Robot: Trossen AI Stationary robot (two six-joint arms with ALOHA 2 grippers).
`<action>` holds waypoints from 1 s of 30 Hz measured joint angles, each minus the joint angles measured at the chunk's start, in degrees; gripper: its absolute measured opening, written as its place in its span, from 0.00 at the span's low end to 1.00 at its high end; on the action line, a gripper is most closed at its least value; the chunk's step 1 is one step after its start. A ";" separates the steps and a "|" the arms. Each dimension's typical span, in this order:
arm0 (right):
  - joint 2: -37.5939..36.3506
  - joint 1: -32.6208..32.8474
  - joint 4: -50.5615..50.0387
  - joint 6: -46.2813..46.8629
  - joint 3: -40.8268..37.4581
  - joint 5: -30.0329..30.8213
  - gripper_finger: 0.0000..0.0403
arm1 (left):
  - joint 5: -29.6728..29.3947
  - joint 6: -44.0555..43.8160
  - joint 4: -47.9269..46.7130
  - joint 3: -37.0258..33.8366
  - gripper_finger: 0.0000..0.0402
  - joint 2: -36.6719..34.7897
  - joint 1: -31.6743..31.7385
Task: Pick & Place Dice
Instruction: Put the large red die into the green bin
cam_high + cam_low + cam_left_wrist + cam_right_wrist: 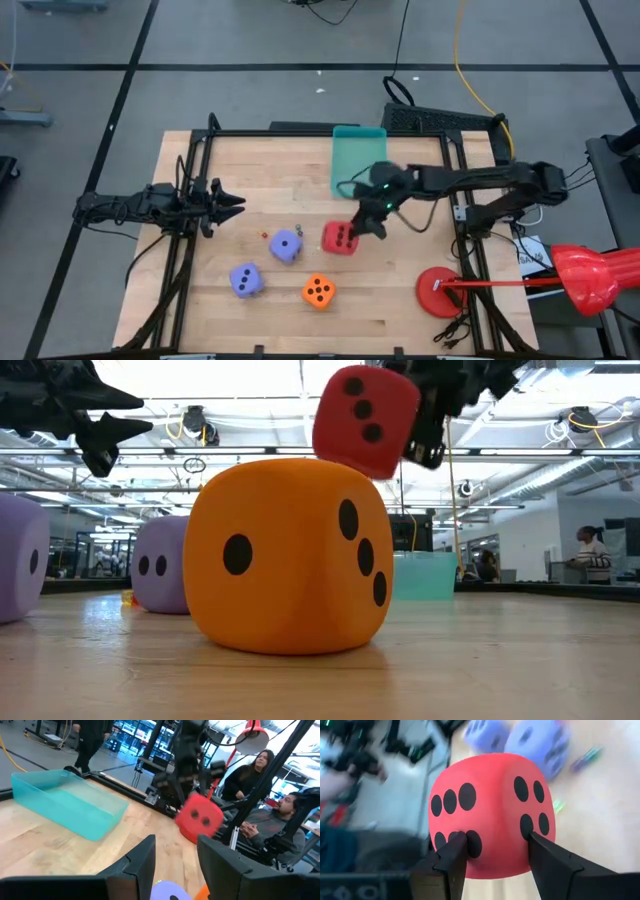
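Note:
A red die [492, 820] hangs in the air with my right gripper [495, 865] shut on it, above the table's middle [340, 238]. In the low view it floats above the orange die [290, 555], which rests on one face on the wooden table. Two lavender dice [286, 245] [247, 280] sit on the table left of the orange die [318, 291]. A teal tray [358, 160] stands at the far edge. My left gripper [232, 203] waits open at the table's left side. My right gripper pinches the red die between its two fingers [451, 860], one on the six-pip face [470, 837] and one on the four-pip face [532, 827]. The fingers slant down from the table's right side. The die is lifted clear and tilted [365, 420].
A red round base [440, 292] and a red lamp-like object [590, 275] stand at the near right corner. Small bits [265, 236] lie near the lavender dice. Black frame rails [190, 180] border the table. People sit beyond the table [260, 820].

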 joint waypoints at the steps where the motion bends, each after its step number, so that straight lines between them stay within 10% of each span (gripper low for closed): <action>1: -1.54 -0.41 0.19 0.17 -0.02 2.73 0.44 | 0.00 -0.02 0.02 0.00 0.38 -0.02 0.00; 19: -11.71 -7.28 -4.67 -6.18 -1.95 45.62 0.44 | -0.02 -8.78 0.48 0.00 0.38 0.00 0.02; 30: -11.59 -8.45 13.16 -1.67 -17.35 48.13 0.44 | -0.03 -10.29 0.52 0.00 0.38 -0.02 0.00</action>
